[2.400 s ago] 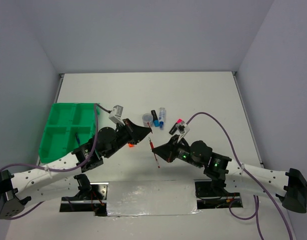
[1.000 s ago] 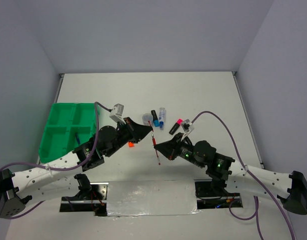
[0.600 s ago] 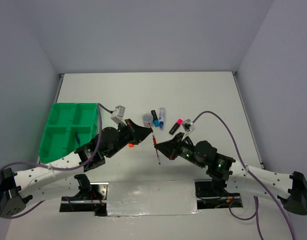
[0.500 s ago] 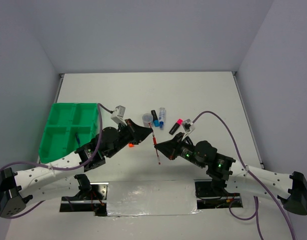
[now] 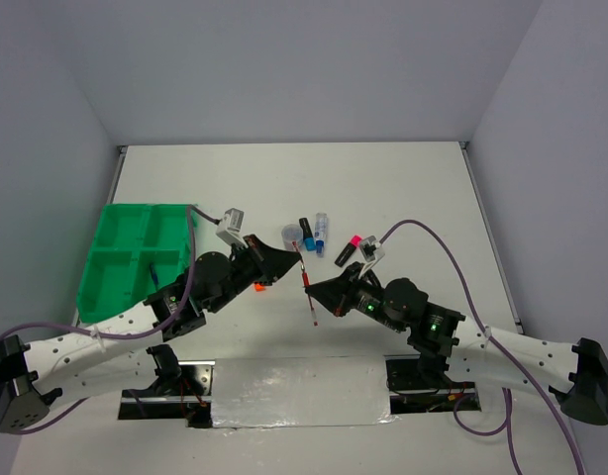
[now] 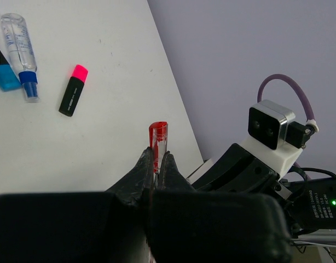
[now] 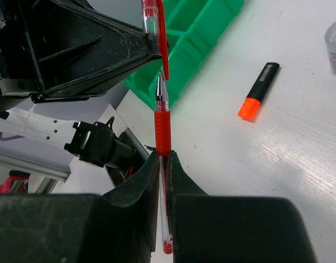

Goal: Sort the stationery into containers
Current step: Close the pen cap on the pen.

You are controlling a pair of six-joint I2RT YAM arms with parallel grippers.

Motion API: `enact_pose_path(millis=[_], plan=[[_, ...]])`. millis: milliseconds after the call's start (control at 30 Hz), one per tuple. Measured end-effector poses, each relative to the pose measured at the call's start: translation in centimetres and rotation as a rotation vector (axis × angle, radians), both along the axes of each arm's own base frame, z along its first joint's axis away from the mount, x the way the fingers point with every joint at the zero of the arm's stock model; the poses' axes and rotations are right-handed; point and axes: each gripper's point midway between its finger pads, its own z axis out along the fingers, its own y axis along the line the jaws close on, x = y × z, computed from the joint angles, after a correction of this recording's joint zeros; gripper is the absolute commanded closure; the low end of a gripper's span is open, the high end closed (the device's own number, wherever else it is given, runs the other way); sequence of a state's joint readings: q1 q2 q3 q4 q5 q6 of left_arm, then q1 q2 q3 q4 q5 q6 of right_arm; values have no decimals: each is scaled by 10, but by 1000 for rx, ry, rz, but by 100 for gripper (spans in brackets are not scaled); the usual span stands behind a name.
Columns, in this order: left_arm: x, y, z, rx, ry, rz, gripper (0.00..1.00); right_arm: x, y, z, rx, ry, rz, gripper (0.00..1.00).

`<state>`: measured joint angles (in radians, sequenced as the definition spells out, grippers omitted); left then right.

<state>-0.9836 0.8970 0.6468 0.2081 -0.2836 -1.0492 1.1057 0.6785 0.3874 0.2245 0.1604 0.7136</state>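
My left gripper (image 5: 298, 260) is shut on a clear and red pen cap (image 6: 158, 136), held above the table. My right gripper (image 5: 314, 288) is shut on a thin red pen (image 7: 162, 123), whose tip points up at the cap's (image 7: 152, 27) open end, just short of it. The green four-compartment tray (image 5: 116, 252) stands at the left, also in the right wrist view (image 7: 198, 35). The orange-black highlighter (image 7: 258, 89) lies on the table below my left gripper. The pink-black highlighter (image 6: 73, 97) and a blue-capped marker (image 6: 19, 52) lie further back.
A small clear round cup (image 5: 291, 236) and a second blue-capped piece (image 5: 308, 237) lie by the marker (image 5: 321, 233). A small dark item (image 5: 155, 269) lies in the tray's near right compartment. Purple cables loop off both wrists. Walls close the table's sides.
My right gripper has come closer to the left one over the table's middle, bringing the pen's tip up to the cap. In the last half second almost nothing has moved.
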Motion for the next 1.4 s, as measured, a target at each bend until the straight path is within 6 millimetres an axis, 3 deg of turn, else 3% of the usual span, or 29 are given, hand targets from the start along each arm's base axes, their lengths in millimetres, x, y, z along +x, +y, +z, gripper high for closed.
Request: enact_pose_path(millis=[1033,1400], plan=[[-5,-2,-5,5,8,-29,100,3,4,4,-12,-5,-2,100],[-10,-7,-5,-16,-2,-69,100,13,1,13,-21,-34,-35,100]])
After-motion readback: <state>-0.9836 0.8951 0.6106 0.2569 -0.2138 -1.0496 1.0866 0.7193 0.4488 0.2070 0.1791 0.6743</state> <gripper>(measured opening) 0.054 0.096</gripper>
